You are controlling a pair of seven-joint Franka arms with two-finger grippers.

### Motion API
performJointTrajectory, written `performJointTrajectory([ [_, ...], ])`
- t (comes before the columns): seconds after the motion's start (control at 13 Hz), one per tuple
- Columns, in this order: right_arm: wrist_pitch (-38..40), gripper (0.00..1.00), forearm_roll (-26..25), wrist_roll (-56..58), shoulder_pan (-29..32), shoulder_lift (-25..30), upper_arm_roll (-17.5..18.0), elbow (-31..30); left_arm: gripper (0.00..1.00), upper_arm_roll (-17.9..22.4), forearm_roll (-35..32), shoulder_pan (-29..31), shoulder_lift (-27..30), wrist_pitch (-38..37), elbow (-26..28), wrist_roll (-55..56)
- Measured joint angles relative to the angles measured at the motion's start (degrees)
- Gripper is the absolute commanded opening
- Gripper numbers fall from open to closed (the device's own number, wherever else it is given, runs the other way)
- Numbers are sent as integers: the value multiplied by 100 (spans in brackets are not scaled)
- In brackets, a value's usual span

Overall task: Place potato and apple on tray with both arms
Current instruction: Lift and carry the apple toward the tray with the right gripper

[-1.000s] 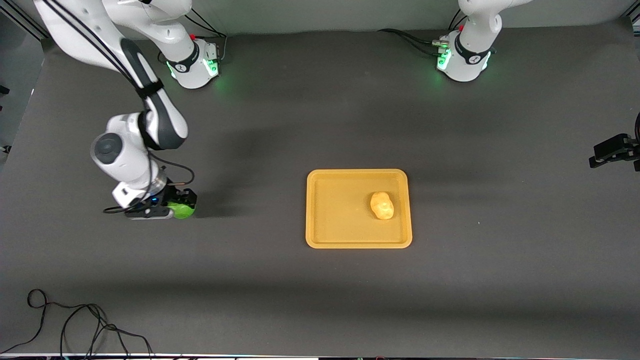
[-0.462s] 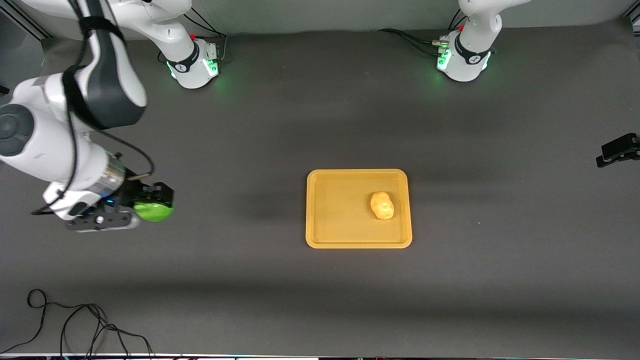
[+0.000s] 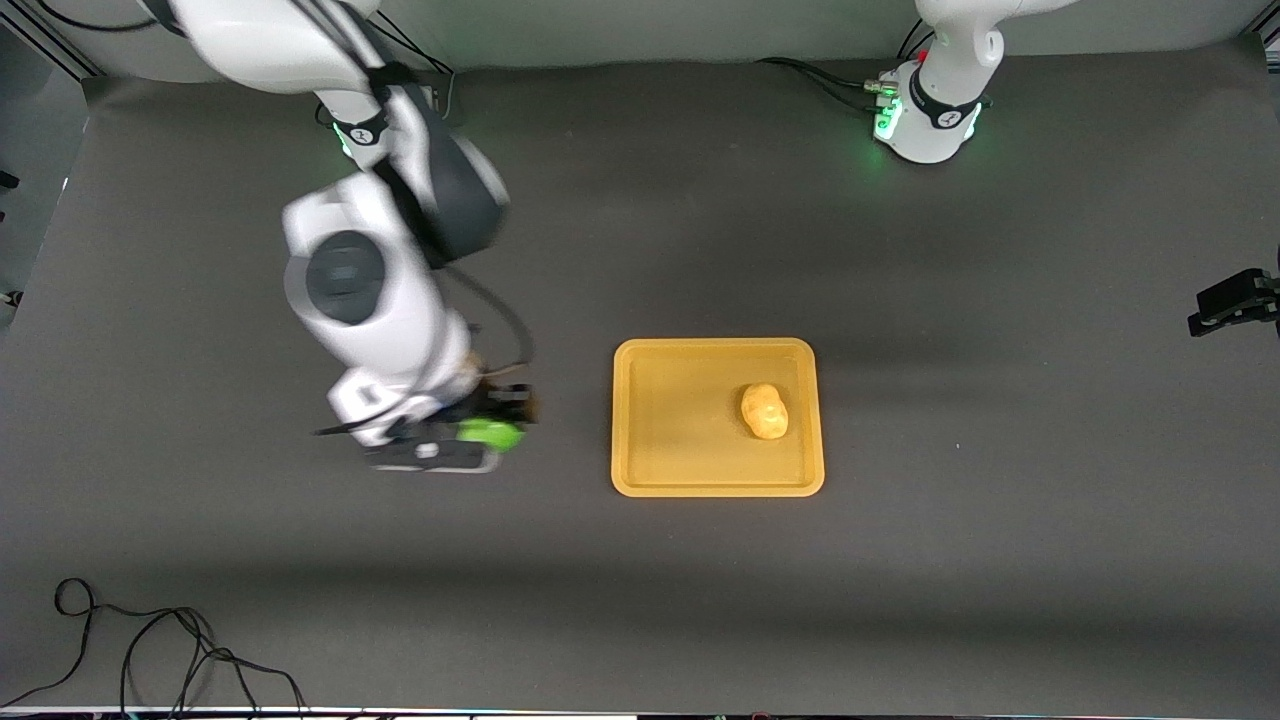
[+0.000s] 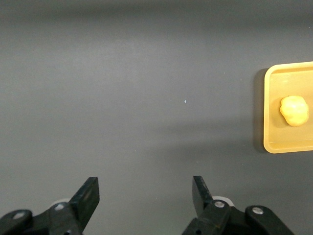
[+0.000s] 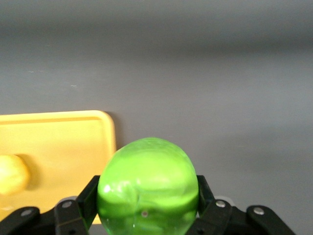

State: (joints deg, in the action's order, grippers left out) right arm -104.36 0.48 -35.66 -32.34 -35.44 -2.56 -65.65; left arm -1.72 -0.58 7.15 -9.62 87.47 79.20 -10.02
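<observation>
Over table (image 3: 640,600), fingers (image 5: 90,193) round apple (image 3: 490,433)

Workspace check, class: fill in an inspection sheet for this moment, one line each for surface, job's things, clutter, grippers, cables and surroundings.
Surface: dark grey table.
Job's things: potato on the tray; apple off the tray, held in the air.
Clutter: nothing seen.
Grippers: right gripper shut on the apple, over the table beside the tray; left gripper open, holding nothing, left arm waits at its end of the table.
Cables: loose black cable on the table's near edge.
Surroundings: green-lit arm bases.
</observation>
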Motion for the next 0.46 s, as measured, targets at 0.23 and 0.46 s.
performJointTrajectory([
  [0.23,-15,31,-19,-763,-649,-773,-12,803,86,253,63,-356,1,-8,-33,0],
  [0.46,-428,31,-65,-1304,-1214,-1378,-23,1107,86,442,214,-528,1,-9,-36,-7],
])
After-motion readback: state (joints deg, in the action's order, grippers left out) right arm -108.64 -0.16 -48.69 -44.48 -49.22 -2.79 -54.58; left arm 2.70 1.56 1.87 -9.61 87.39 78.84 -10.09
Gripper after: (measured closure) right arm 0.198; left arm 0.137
